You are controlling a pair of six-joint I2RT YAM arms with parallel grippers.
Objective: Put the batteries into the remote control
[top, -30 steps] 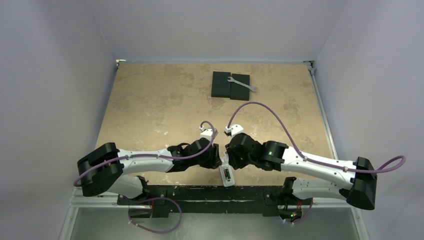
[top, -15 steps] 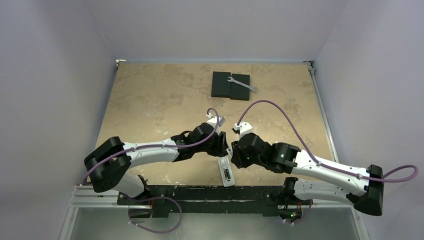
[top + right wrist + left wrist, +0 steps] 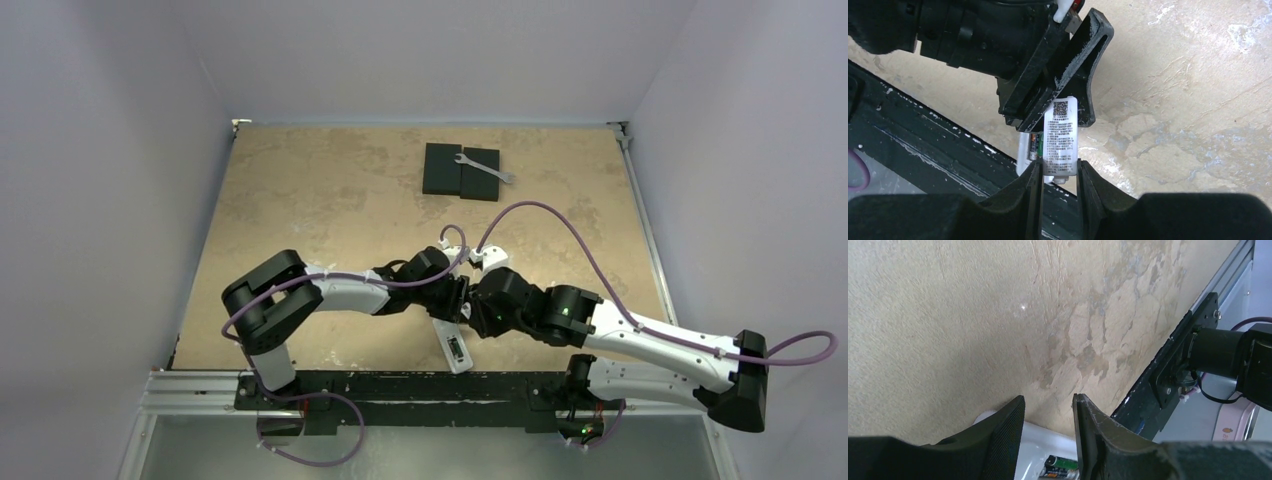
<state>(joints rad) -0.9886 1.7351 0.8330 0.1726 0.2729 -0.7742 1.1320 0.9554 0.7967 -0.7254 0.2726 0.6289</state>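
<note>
Two black flat blocks (image 3: 441, 170) are set side by side toward the far edge of the mottled tan table (image 3: 300, 200); a silver wrench (image 3: 485, 168) is laid across them, seemingly mostly on the right one.

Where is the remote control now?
In the top view the remote control is at the middle of the table's near edge, by the left gripper and the right gripper.

The tan, stone-mottled table (image 3: 300, 210) carried two flat black rectangular blocks (image 3: 441, 168) near the middle of its far edge, side by side and touching. A white rectangular plastic remote control (image 3: 455, 350) lay at the middle of the near edge, its long side running roughly front to back.
</note>
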